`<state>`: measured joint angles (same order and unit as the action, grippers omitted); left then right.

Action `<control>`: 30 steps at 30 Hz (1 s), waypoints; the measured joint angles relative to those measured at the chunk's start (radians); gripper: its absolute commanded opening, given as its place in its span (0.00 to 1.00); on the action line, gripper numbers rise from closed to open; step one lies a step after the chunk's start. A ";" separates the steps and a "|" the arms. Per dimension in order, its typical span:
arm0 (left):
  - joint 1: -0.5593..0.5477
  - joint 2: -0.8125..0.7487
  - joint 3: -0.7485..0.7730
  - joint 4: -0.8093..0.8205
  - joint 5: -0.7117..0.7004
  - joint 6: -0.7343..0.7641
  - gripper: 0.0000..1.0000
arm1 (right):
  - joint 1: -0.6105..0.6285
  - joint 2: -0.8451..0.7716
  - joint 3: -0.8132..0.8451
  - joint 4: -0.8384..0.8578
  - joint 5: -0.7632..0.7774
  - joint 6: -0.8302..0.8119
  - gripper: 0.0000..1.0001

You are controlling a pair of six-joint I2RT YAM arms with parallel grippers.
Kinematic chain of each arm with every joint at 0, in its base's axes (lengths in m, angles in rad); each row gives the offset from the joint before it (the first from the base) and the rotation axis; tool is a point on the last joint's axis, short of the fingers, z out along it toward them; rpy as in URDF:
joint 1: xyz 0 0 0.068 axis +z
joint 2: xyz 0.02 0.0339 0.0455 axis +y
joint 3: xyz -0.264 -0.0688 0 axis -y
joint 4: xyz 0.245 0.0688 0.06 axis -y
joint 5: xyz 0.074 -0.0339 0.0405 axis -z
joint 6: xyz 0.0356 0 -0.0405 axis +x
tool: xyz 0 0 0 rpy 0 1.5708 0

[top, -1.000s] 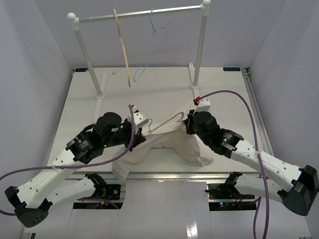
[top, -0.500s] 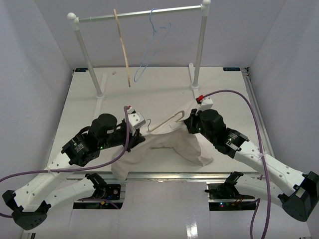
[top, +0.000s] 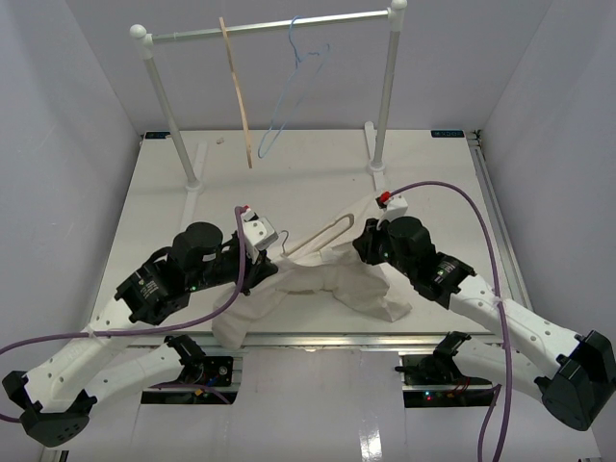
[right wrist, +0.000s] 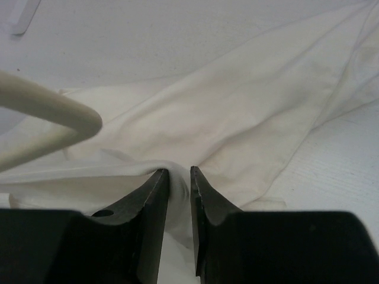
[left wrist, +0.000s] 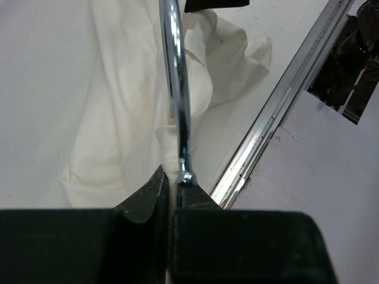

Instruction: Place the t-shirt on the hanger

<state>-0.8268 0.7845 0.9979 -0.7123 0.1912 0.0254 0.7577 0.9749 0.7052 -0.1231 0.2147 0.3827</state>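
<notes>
The cream t-shirt (top: 318,284) lies crumpled at the table's near edge between both arms. The pale wooden hanger (top: 332,231) rises from it, one slim arm bare and slanting up to the right. My left gripper (top: 269,257) is shut on a fold of the t-shirt, beside the hanger's silver hook (left wrist: 177,89), with cloth (left wrist: 124,118) draped beyond my left gripper (left wrist: 172,177). My right gripper (top: 360,243) sits at the hanger's right end. In the right wrist view its jaws (right wrist: 179,175) stand slightly apart, a fold of t-shirt (right wrist: 237,118) between them, next to the hanger's rounded tip (right wrist: 53,109).
A clothes rail (top: 274,27) on two white posts stands at the back, carrying a tan wooden hanger (top: 237,91) and a blue wire hanger (top: 289,96). The table's metal front rail (left wrist: 278,115) runs just beyond the shirt. Purple cables loop off both arms.
My right jaws have parted from shut to slightly open around the shirt fold. The left arm has barely moved, and the hanger's right arm shows about as much as before.
</notes>
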 measured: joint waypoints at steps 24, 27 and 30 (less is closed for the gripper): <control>0.000 0.008 -0.049 -0.014 0.083 0.054 0.00 | -0.017 -0.004 0.148 -0.082 0.078 -0.016 0.08; 0.000 0.018 -0.051 -0.015 0.078 0.057 0.00 | -0.017 -0.005 0.180 -0.122 0.081 -0.030 0.08; 0.000 0.048 -0.049 -0.023 0.062 0.057 0.00 | -0.018 -0.006 0.210 -0.171 0.070 -0.057 0.08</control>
<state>-0.8268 0.8327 0.9493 -0.7349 0.2536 0.0822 0.7394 0.9691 0.9148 -0.2941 0.2852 0.3261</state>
